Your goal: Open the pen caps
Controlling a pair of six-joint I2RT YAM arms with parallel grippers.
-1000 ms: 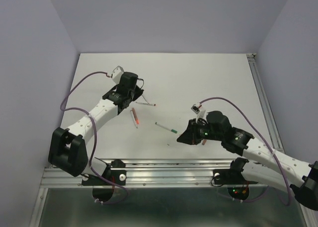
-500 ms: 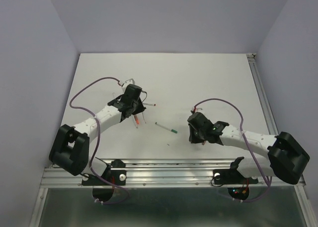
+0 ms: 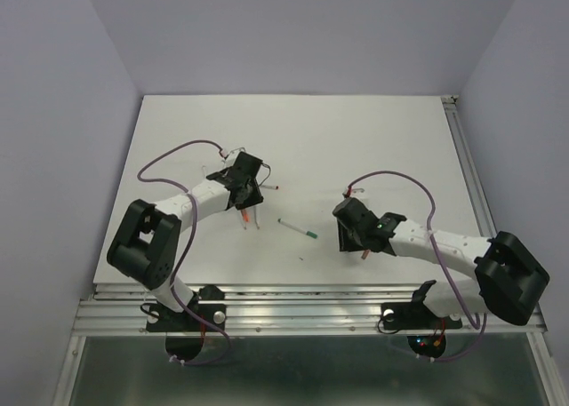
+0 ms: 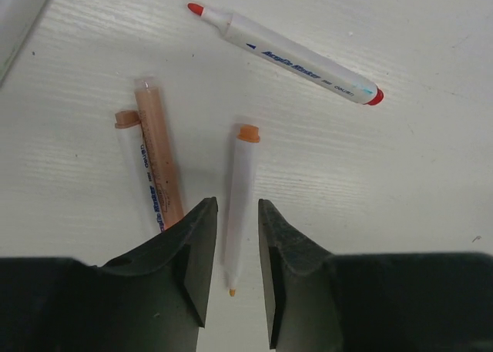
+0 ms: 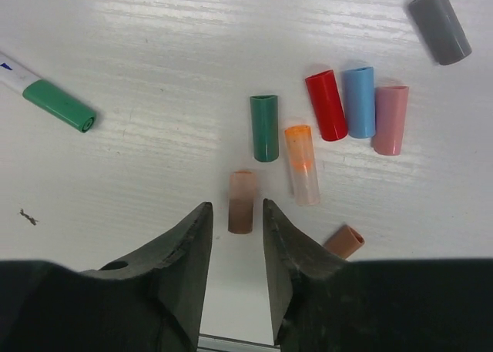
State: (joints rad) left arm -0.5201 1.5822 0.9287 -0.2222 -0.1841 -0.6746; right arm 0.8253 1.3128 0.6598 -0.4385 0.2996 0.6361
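Observation:
The pen caps lie loose in the right wrist view: green (image 5: pixel 264 127), clear orange (image 5: pixel 301 163), red (image 5: pixel 326 104), blue (image 5: pixel 358 102), pink (image 5: pixel 390 119), grey (image 5: pixel 440 23), and two brownish ones (image 5: pixel 241 202) (image 5: pixel 343 241). My right gripper (image 5: pixel 233 207) is open, with the nearer brownish cap lying just beyond its fingertips. My left gripper (image 4: pixel 236 206) is open astride an uncapped white pen with an orange end (image 4: pixel 240 198), which lies flat on the table. In the top view, the left gripper (image 3: pixel 249 197) and the right gripper (image 3: pixel 349 239) are both low over the table.
An uncapped red pen (image 4: pixel 285 55) and a brown pen (image 4: pixel 158 163) beside a second white barrel (image 4: pixel 135 155) lie near the left gripper. A green-ended pen (image 3: pixel 297 227) (image 5: pixel 58 104) rests between the arms. The table's metal rail (image 3: pixel 302 295) runs along the near edge.
Both arms have come down low to the table. The left gripper has moved over the pens and the right over the caps. Both jaws have parted.

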